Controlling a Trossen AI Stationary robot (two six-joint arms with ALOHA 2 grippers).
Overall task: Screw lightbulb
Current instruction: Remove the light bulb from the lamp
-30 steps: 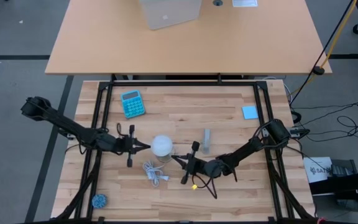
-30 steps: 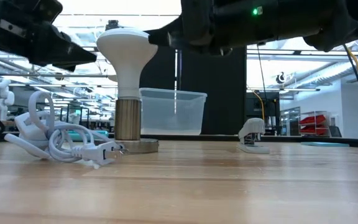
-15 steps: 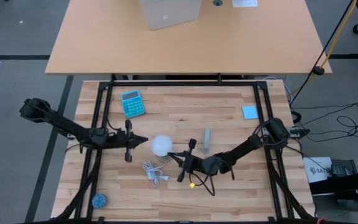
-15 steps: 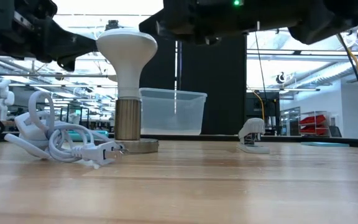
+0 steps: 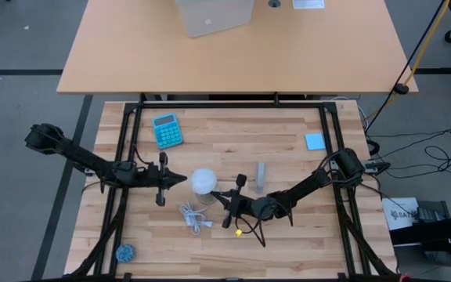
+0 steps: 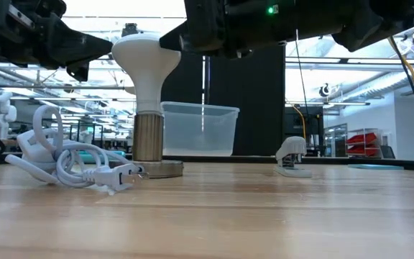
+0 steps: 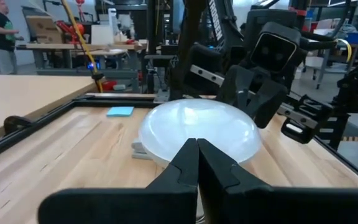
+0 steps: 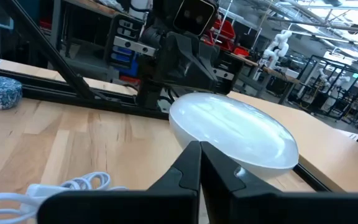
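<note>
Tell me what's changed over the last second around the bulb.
The left gripper rose slightly beside the lightbulb; it now sits shut, just clear of the dome. The right gripper slid slightly further left, also shut, below the bulb's right. The bulb stayed upright in its socket; the cord is unmoved.

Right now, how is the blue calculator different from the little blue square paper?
The calculator is bigger, a slanted rectangle with buttons; the blue square paper is small, plain and flat. The calculator lies toward the table's left side, the paper near its right edge. Both are blue and sit far from the lightbulb.
</note>
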